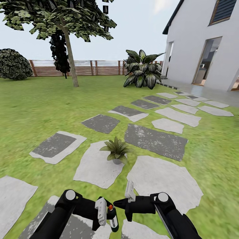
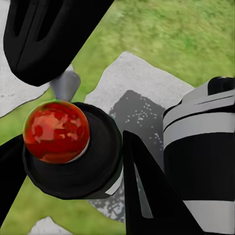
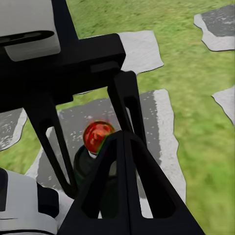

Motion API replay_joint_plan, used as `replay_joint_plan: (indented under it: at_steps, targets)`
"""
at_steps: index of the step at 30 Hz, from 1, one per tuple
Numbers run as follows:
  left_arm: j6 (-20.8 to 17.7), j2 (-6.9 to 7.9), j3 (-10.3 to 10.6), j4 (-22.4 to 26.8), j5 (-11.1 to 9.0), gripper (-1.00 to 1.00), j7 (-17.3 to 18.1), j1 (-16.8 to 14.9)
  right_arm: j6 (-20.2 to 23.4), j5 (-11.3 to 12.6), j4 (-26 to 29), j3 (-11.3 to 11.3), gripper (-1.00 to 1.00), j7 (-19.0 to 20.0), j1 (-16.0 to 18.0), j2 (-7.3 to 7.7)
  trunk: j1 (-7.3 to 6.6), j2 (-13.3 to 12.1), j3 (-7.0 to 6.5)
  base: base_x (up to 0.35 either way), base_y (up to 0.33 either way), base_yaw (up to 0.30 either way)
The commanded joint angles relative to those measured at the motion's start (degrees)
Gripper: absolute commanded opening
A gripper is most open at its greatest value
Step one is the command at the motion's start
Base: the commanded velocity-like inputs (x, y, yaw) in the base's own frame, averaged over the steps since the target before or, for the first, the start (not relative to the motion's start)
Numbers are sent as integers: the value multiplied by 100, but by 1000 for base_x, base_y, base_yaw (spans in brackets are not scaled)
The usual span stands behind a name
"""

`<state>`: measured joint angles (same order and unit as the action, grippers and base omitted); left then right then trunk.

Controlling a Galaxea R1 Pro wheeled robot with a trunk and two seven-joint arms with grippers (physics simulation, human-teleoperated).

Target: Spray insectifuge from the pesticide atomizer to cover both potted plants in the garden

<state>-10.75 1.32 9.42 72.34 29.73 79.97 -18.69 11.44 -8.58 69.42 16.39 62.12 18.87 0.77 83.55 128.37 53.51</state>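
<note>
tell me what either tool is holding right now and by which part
The left tool holds the pesticide atomizer upright by its dark body, below the red cap. The right tool looks shut and holds nothing.

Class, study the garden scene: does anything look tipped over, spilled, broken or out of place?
Nothing stands out. The potted plant sits upright at the edge of a pale stepping stone, leaves intact, no soil spilled. The pesticide atomizer stands upright in the left gripper, red tip up. The right gripper is beside it.
</note>
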Motion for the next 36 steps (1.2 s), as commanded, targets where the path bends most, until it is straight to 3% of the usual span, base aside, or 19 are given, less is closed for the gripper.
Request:
replay_joint_plan:
  at_steps: [1,11,15,18,20,22,24,28,29,33,36]
  targets:
    - [-60,-7,7,8,16,-100,19,-3,60,-3,10,4,-100,14,3,2,-1,2,6,0,0,0]
    - [-62,-44,0,5,31,-100,2,-12,60,-3,10,4,-100,14,3,2,-1,2,6,0,0,0]
    - [-67,12,-9,-13,55,-100,-5,-7,60,-3,24,4,-100,13,3,2,-1,2,6,0,0,0]
    - [-71,69,-29,-71,258,-100,-53,-4,60,-3,30,3,-100,13,3,2,-1,2,6,0,0,0]
    - [-65,102,-52,-95,542,-100,-70,-4,60,-3,31,-2,-100,14,3,2,-1,2,6,0,0,0]
    - [-60,206,-146,-103,834,-100,-76,-3,59,-3,33,-9,-100,13,3,8,-1,2,6,0,0,0]
    - [-55,315,-277,-105,926,-100,-77,1,60,-3,29,-18,-100,12,3,10,-1,2,6,0,0,0]
    - [-54,761,-480,-111,962,-100,-78,5,57,-4,25,-34,-100,11,3,11,-1,2,6,0,0,0]
    - [-56,879,-495,-112,963,-100,-78,5,54,-6,18,-37,100,11,3,11,-1,2,6,0,0,0]
    - [-80,1127,-559,-103,984,-100,-84,5,52,-11,4,-54,100,13,3,16,-1,2,6,0,0,0]
    - [-98,1211,-918,-97,1085,-100,-117,1,50,-22,-14,-69,100,-28,3,34,-1,2,6,0,0,0]
